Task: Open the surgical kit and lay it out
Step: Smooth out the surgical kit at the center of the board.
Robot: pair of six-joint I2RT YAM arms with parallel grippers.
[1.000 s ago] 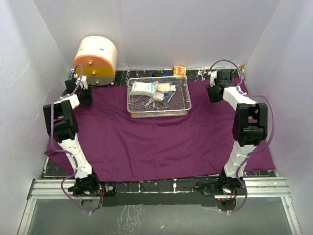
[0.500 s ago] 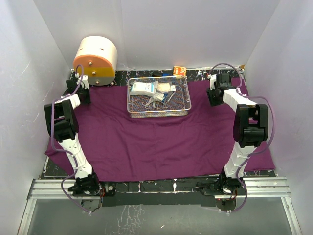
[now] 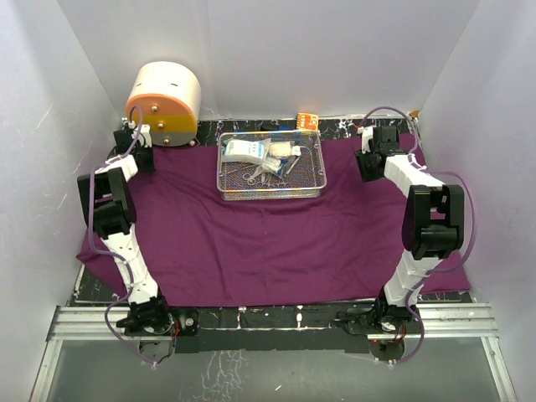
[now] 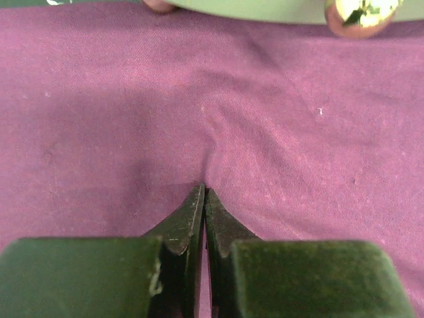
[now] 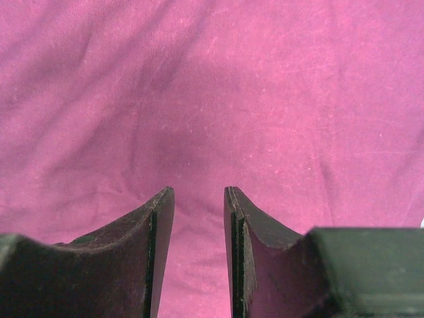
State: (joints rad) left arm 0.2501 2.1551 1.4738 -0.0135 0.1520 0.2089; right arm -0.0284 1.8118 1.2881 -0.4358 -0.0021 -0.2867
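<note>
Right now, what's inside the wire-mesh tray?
In the wire-mesh tray, on the purple cloth: white packets at the back, small steel instruments loose in front. Anything beneath the packets is covered, and the instruments are too small to name singly.

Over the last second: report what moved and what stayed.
The right arm swung outward. The left gripper slid toward the far-left corner, pinching the purple cloth. The right gripper, open, edged rightward. The wire-mesh tray and its contents stayed.
</note>
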